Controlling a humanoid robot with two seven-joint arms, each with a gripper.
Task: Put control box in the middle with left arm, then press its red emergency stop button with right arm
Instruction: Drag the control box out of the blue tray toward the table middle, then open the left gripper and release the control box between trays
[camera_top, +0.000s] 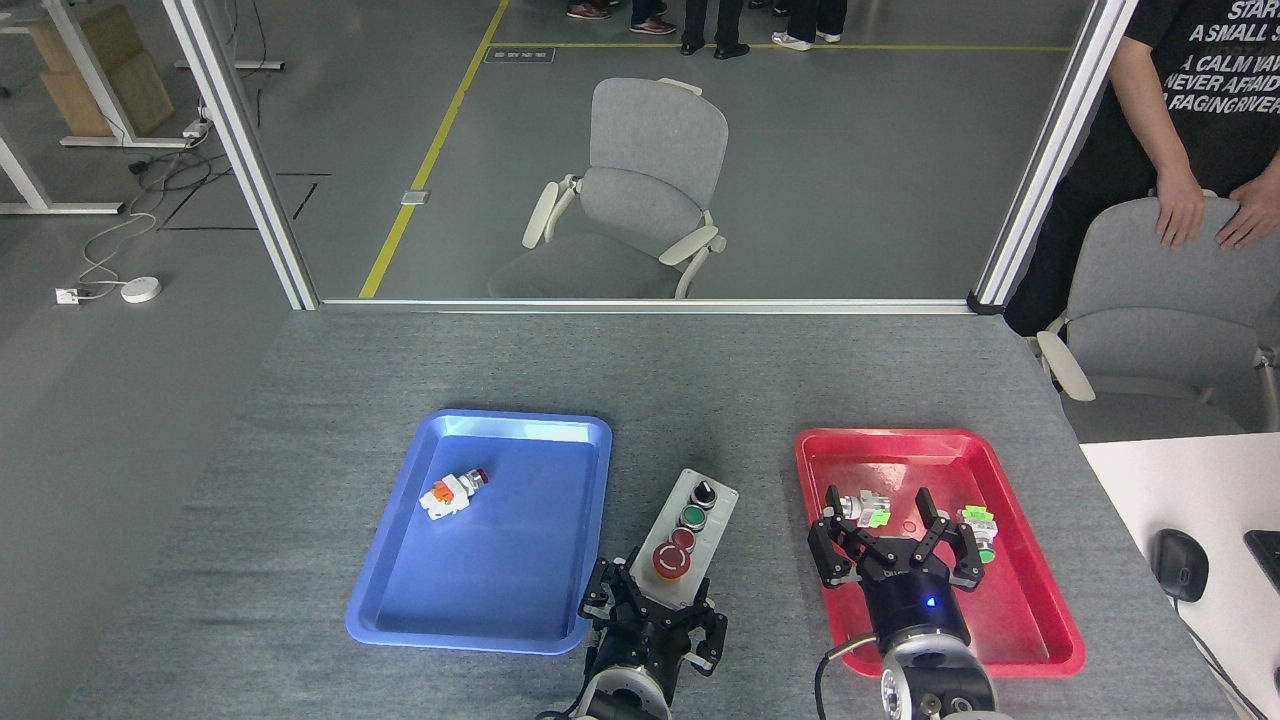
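Head view: the left gripper pinches the near end of the oblong light-grey control box over grey felt-like table, between glossy blue tray and red tray. The right gripper hangs spread above the red tray.

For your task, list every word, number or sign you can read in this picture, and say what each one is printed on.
"STAR", "A SMALL S", "A CALM VA", "NEVER AFRAID", "A RAGINGRIVER": white print on the person's black T-shirt, cut off at the picture's edge.
Floor plate by the yellow line: has marks, too small to read.
Control box: white marks on its big red button, not readable.
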